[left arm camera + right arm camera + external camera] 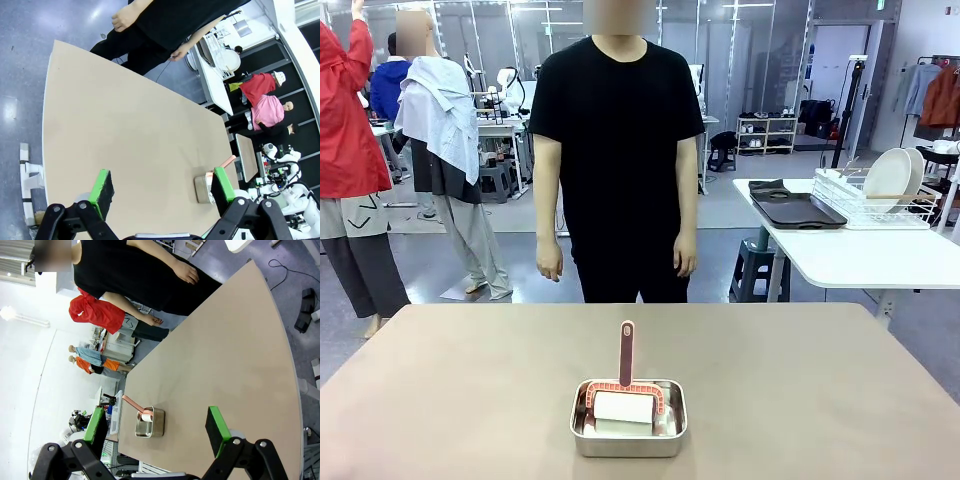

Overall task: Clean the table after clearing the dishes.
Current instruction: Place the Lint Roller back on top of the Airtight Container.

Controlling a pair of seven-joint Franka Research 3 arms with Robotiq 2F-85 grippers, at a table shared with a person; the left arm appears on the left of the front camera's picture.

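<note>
Beige matte desk (470,380) bare; pink-handled white roller (624,395) parked in steel pan (628,418) at 6 o'clock, handle up for grasping. Left gripper (162,188), right gripper (157,426) wide, empty.

Your two grippers and the person across from you

Your left gripper (162,192) has black angular linkage with round silver screw heads at the joints, and each finger ends in a bright green rectangular pad (102,190) backed in black. Your right gripper (157,432) is built the same: black links, silver pivots, green pads (216,427). The person (616,170) wears a plain black short-sleeved T-shirt and black trousers.
</note>
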